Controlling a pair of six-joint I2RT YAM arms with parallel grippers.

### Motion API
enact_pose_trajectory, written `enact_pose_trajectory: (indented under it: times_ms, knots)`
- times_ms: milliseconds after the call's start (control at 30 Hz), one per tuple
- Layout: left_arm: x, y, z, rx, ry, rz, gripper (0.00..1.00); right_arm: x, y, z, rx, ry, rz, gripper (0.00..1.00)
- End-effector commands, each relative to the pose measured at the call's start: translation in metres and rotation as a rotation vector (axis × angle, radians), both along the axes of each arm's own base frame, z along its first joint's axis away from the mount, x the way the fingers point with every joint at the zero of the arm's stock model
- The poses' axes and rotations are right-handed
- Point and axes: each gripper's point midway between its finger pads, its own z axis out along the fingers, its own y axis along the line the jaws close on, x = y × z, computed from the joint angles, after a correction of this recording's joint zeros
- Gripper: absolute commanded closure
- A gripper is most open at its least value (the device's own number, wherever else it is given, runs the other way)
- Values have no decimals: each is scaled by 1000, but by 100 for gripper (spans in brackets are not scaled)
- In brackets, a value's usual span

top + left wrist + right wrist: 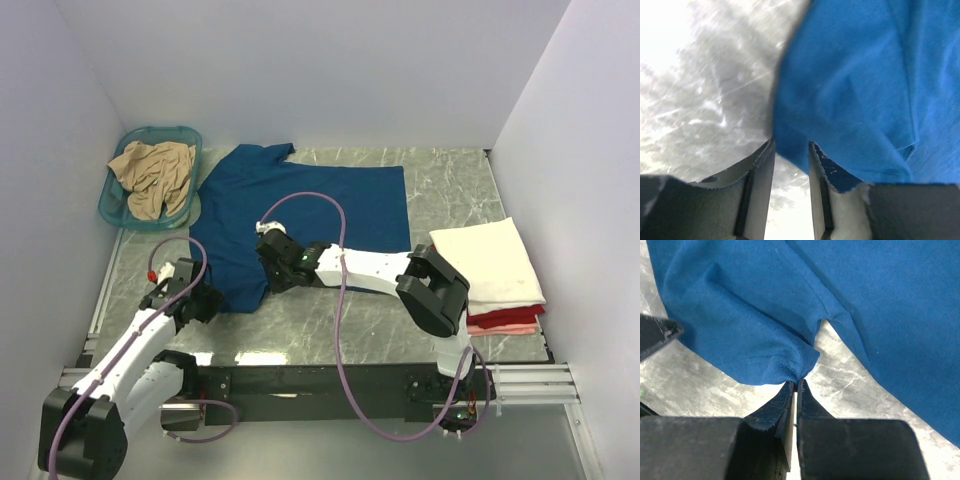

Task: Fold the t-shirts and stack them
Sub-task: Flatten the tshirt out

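**While flat on the desk, nipped at one sleeve**

While spread flat mid-way across the grey marbled desk (300,330), lies with the collar end toward the left and the bottom hem toward the right: dark blue cloth t-shirt (320,200). Nipped at the near sleeve's hem, close to the armpit, by the right hand (795,384), fingers pressed together on a small corner of blue cloth, arm reaching in from the right along the shirt's near edge. Just left of it, at the same sleeve's outer edge: left hand (791,146), fingers spread, tips low over the desk. Blue cloth edge lying beneath the fingertips and just past the gap, bare desk showing between the fingers lower down.

Back left, just beside the blue shirt's far shoulder: teal plastic basket (165,130), with a crumpled tan t-shirt (152,175) heaped inside. At the right side of the desk, a little apart from the blue shirt: neat stack of folded shirts, cream-white t-shirt (485,260) on top, red t-shirt (505,318) under it, pink t-shirt (500,329) at the bottom. Only the near edges of the lower two showing.
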Motion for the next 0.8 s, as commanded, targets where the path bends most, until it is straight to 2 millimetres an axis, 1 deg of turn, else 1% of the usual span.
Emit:
enact_pose_trajectory:
  times_ms: [0,167,200,300,433,500,533,567,633,667,733,767]
  knots:
    - [-3,1,0,-8,-16,61,63,7,6,7,5,-11,5,99]
    - [-8,-5,-3,-2,1,44,64,8,10,7,6,-11,9,99]
    - [-11,-7,-7,-3,13,39,64,9,9,5,2,-6,6,99]
    - [-11,-10,-14,-8,28,27,64,9,11,6,4,-6,5,99]
    - [-7,-14,-14,-6,25,7,67,10,12,7,4,-7,4,99]
    - [-1,-14,-11,8,11,-4,74,11,12,9,7,-7,2,99]
    - [1,-15,-9,8,4,-8,80,11,13,10,10,-9,3,99]
    - [5,-17,-3,6,-10,-14,90,10,14,10,9,-10,6,99]
    - [9,-17,1,14,-13,-31,97,11,13,12,10,-11,5,99]
    - [13,-19,9,12,-27,-38,99,11,14,14,14,-13,5,99]
    - [15,-18,15,36,-28,-61,99,12,13,16,14,-19,6,99]
    - [20,-18,22,40,-42,-65,99,11,12,17,15,-19,6,99]
